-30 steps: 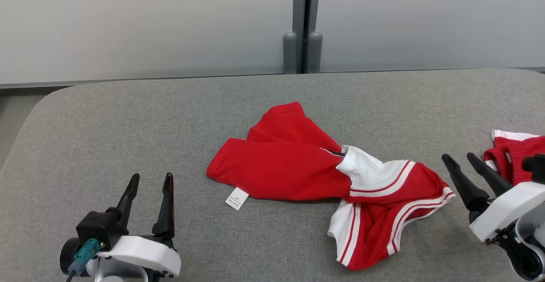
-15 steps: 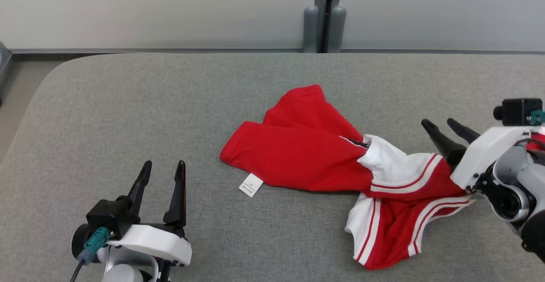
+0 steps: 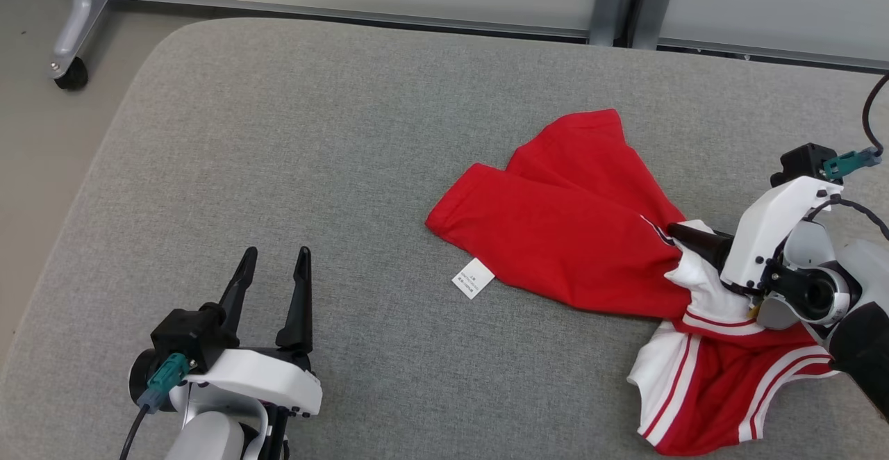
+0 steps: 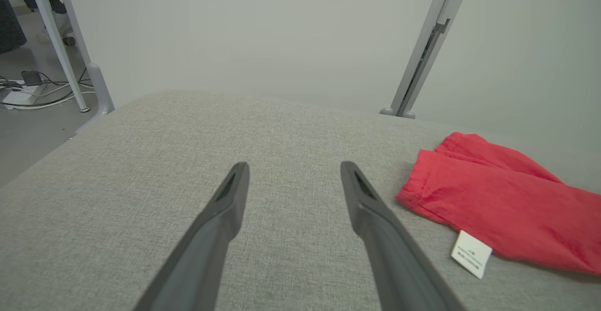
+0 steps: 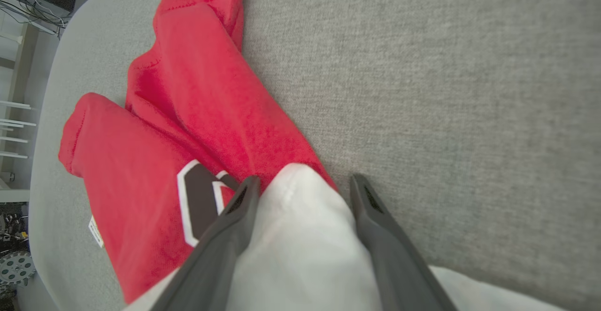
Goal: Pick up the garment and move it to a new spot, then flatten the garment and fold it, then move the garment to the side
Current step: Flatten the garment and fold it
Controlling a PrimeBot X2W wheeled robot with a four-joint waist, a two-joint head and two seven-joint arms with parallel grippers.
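Red-and-white jersey (image 3: pixel 576 237) lying crumpled on right part of grey padded surface (image 3: pixel 278 133), care label (image 3: pixel 472 278) sticking out at near edge. Right gripper (image 5: pixel 303 184) sitting at white fold, fingers standing wide apart, straddling bulge of cloth (not pinching it). Left gripper (image 3: pixel 275 255) hovering at near left, well apart from jersey, fingers spread, holding nothing.

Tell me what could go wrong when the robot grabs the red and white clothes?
1. The right pincer stands open around one white fold of the garment. It might pinch only a thin layer, which could slip out.
2. The garment lies twisted and bunched. Lifted from that one spot, it may hang tangled and be harder to flatten.
3. The left pincer is open over the grey cushion, apart from the garment, so it cannot help.
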